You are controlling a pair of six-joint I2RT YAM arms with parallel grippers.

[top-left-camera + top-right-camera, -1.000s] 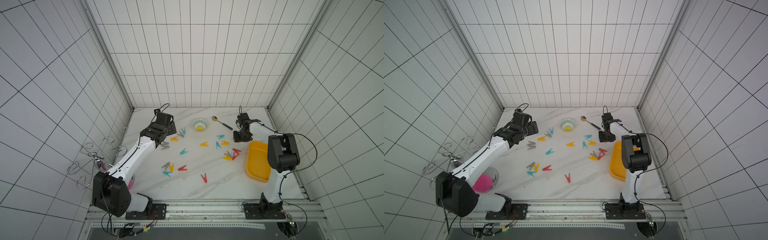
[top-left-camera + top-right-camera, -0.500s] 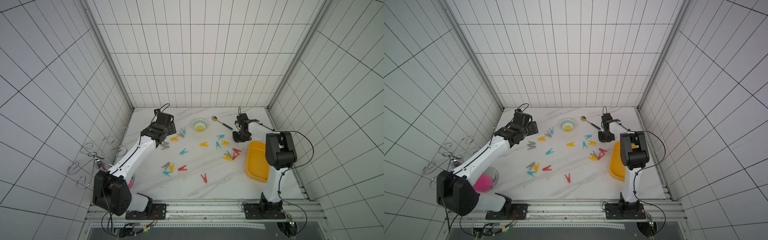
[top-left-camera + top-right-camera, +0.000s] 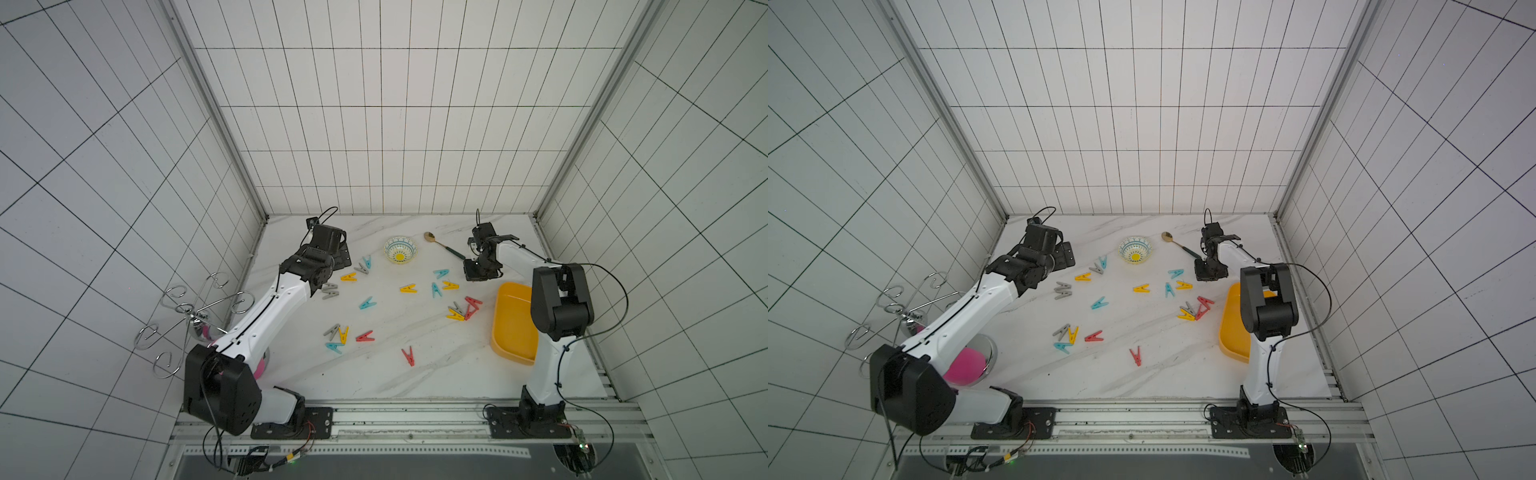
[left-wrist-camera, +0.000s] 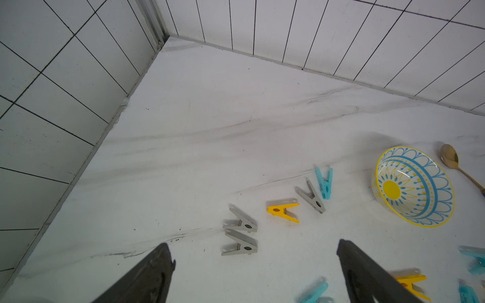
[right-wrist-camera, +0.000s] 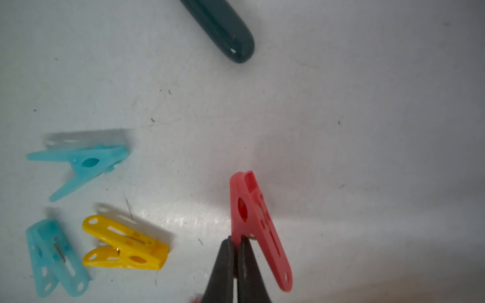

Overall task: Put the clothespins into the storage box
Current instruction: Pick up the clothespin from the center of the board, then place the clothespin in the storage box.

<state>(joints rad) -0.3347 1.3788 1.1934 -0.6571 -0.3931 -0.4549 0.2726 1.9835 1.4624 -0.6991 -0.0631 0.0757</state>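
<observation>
Nearest the front edge of the marble table (image 3: 436,386), a lone red peg (image 3: 409,356) lies flat. To its left a cluster of four (image 3: 343,336), grey, yellow, teal and red, sits close together. The clothespins (image 3: 367,304) are small A-shaped plastic pegs, and all that can be seen, except the one in the right gripper, lie on the table, outside the storage box (image 3: 509,320). That box is a shallow, bright yellow tray with rounded corners at the table's right side. The right arm (image 3: 559,303) covers much of it, so its inside is only partly seen.

Just left of the box a heap (image 3: 462,309) of red, grey and yellow pegs overlaps and is hard to separate.

Farther back, the right gripper (image 5: 237,240) is pinched tight on one leg of a red clothespin (image 5: 252,217). In both top views the gripper body hides that peg. Beside it lie two teal pegs and a yellow peg (image 5: 126,246), slightly blurred. Of the spoon (image 5: 225,34), only the dark green handle end shows there, cut off by the frame.

The left gripper (image 4: 253,244) stands wide apart and holds nothing. Only its finger ends show in the wrist view, with two grey pegs (image 4: 240,237) on the table ahead.

Farthest back sits a patterned bowl (image 3: 400,249). At the far left, a pink object (image 3: 963,365) is half hidden behind the left arm (image 3: 266,316), next to a wire rack (image 3: 191,307).
</observation>
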